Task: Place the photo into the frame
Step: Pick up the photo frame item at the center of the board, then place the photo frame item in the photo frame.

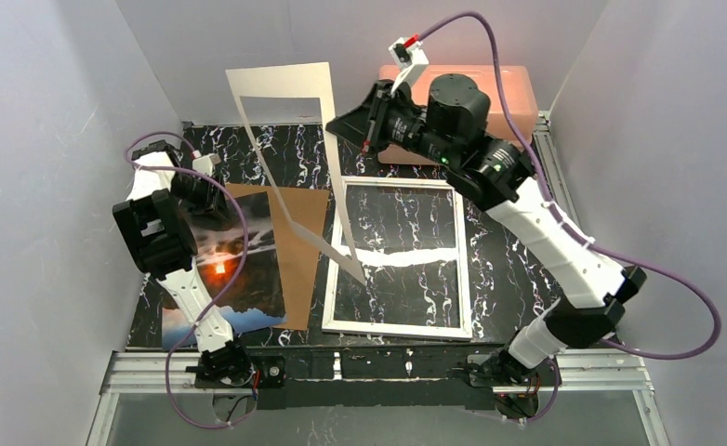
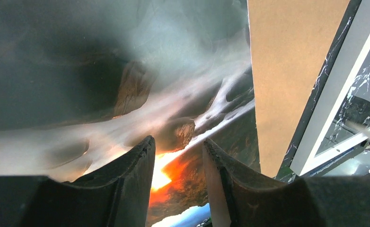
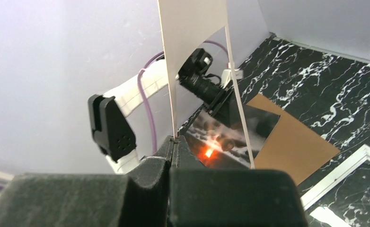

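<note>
Currently we log left gripper (image 2: 178, 153) jaws apart over the photo (image 1: 253, 279), photo flat at table's left overlapping brown backing board (image 1: 302, 232), frame (image 1: 397, 327) flat centre, right gripper (image 3: 173, 142) pinching raised white mat (image 1: 281, 88).

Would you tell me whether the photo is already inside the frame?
No, the photo lies on the brown board, left of the frame.
</note>
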Motion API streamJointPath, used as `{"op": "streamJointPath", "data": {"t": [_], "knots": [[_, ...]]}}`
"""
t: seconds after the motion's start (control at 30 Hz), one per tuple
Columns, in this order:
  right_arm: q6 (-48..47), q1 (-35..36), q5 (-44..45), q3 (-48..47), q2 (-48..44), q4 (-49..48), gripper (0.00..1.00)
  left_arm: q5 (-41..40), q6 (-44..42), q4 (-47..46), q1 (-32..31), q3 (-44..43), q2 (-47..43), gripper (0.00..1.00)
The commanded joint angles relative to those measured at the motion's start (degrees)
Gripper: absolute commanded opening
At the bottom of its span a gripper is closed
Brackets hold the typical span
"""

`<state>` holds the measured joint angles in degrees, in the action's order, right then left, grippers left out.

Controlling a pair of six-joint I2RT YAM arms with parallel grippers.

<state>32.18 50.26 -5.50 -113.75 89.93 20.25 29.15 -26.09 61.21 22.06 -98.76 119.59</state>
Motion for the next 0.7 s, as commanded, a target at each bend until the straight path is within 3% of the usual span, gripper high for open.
{"op": "streamJointPath", "data": {"t": [0.0, 0.23, 0.5, 0.67], "knots": [[4.4, -0.1, -3.6, 3.2, -4.8, 2.0, 0.01, 0.0, 1.1, -0.9, -1.8, 0.1, -3.6, 0.40], [5.0, -1.8, -2.2, 11.1, -12.6, 7.1, 0.01, -1.2, 1.8, -1.9, -4.2, -0.2, -3.5, 0.40], [5.9, -23.1, -17.7, 32.7, -17.8, 9.3, 0.01, -2.6, 1.3, -3.2, -5.9, 1.7, -4.8, 0.39], [0.5, -29.7, -19.4, 38.0, -17.6, 11.5, 0.01, -3.1, 1.2, -3.8, -6.4, 2.8, -5.2, 0.39]]}}
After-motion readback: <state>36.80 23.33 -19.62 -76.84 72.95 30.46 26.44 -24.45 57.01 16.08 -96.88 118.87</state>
